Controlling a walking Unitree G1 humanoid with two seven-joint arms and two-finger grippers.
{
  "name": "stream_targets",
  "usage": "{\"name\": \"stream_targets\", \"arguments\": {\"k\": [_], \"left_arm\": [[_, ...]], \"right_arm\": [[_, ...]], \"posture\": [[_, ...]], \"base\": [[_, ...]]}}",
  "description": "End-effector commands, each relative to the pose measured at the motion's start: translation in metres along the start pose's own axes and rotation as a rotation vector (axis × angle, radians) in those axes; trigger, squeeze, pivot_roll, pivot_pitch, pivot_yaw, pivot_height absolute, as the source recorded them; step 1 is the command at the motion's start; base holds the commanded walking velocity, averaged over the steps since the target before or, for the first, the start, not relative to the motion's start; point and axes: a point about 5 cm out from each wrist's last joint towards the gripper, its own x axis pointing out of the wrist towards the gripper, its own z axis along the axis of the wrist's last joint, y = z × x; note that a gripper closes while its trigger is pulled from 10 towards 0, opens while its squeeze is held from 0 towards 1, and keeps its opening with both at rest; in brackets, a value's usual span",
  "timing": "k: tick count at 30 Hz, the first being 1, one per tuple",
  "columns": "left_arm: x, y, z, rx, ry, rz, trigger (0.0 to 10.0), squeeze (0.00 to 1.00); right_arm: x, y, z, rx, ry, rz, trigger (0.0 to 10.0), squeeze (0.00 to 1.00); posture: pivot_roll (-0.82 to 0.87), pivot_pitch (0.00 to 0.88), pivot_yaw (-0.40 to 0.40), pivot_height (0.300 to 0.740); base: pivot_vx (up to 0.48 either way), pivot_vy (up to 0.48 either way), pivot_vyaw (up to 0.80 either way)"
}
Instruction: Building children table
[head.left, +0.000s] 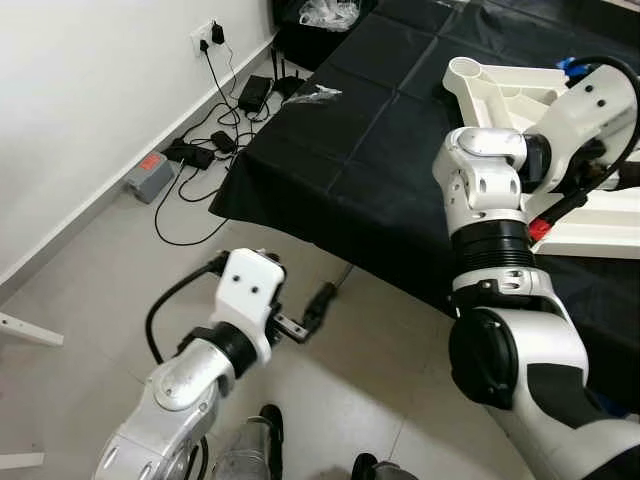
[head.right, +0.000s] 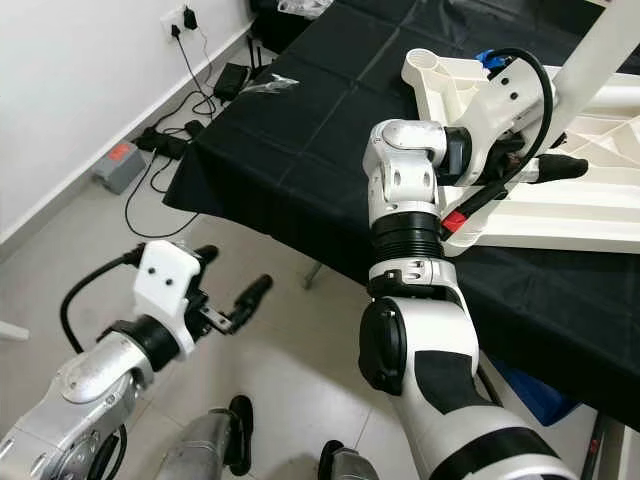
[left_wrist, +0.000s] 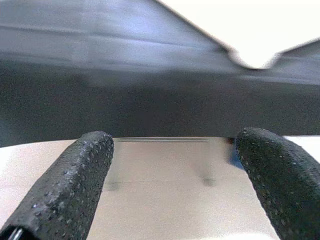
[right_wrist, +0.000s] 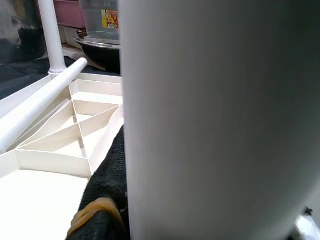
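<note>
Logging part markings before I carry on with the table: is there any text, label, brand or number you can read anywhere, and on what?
None can be read.
Yellow and red label on the clear container behind the white tabletop: printing too small and blurred.
Red patch on the grey box by the wall: too small to tell whether it carries text.

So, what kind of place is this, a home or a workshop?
Probably a room in a home, used as a work area. A wall socket feeds chargers and cables lying on the tiled floor, and a white table top lies upside down on a black cloth.
</note>
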Motion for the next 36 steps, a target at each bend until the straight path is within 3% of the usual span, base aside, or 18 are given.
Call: {"name": "stream_targets", "arguments": {"k": [1, 5, 6, 13, 22, 23, 24, 25, 28, 29, 36], "left_arm": [[-0.005, -0.017, -0.005, -0.046, 0.030, -0.130, 10.0, 0.00], [-0.007, -0.021, -0.007, -0.047, 0.037, -0.156, 10.0, 0.00], [-0.009, -0.029, -0.009, -0.082, 0.053, -0.229, 10.0, 0.00], [-0.010, -0.032, -0.010, -0.090, 0.064, -0.284, 10.0, 0.00], [-0.011, -0.030, -0.011, -0.077, 0.065, -0.258, 10.0, 0.00], [-0.012, -0.030, -0.011, -0.071, 0.068, -0.253, 10.0, 0.00], [-0.012, -0.029, -0.011, -0.068, 0.069, -0.248, 10.0, 0.00], [-0.013, -0.029, -0.012, -0.068, 0.070, -0.241, 10.0, 0.00], [-0.013, -0.028, -0.012, -0.068, 0.072, -0.239, 10.0, 0.00], [-0.013, -0.028, -0.012, -0.067, 0.074, -0.239, 10.0, 0.00], [-0.013, -0.026, -0.012, -0.061, 0.075, -0.230, 10.0, 0.00]], "right_arm": [[0.006, -0.012, -0.054, -0.270, 0.078, -0.055, 10.0, 0.00], [0.004, -0.011, -0.053, -0.270, 0.084, -0.053, 10.0, 0.00], [0.002, -0.011, -0.053, -0.272, 0.083, -0.047, 10.0, 0.00], [-0.001, -0.011, -0.053, -0.266, 0.094, -0.046, 10.0, 0.00], [-0.002, -0.011, -0.055, -0.249, 0.115, -0.043, 10.0, 0.00], [-0.002, -0.011, -0.055, -0.239, 0.114, -0.036, 10.0, 0.84], [-0.002, -0.011, -0.056, -0.230, 0.120, -0.029, 10.0, 0.95], [-0.003, -0.010, -0.057, -0.209, 0.139, -0.011, 10.0, 1.00], [-0.003, -0.010, -0.056, -0.208, 0.131, -0.003, 10.0, 1.00], [-0.003, -0.009, -0.056, -0.208, 0.134, 0.000, 10.0, 0.00], [-0.003, -0.008, -0.053, -0.212, 0.106, 0.001, 10.0, 0.00]], "posture": [[0.21, 0.329, -0.039, 0.740], [0.21, 0.332, -0.037, 0.740], [0.21, 0.331, -0.038, 0.740], [0.21, 0.333, -0.038, 0.740], [0.21, 0.336, -0.035, 0.740], [0.21, 0.337, -0.034, 0.740], [0.21, 0.337, -0.034, 0.740], [0.21, 0.337, -0.034, 0.740], [0.21, 0.337, -0.034, 0.740], [0.21, 0.336, -0.033, 0.740], [0.21, 0.337, -0.035, 0.740]], "base": [[0.000, 0.000, 0.00], [0.000, 0.000, 0.00], [0.000, 0.000, 0.00], [0.000, 0.000, 0.00], [0.000, 0.000, 0.00], [0.000, 0.000, 0.00], [0.000, 0.000, 0.00], [0.000, 0.000, 0.00], [0.000, 0.000, 0.00], [0.000, 0.000, 0.00], [0.000, 0.000, 0.00]]}}
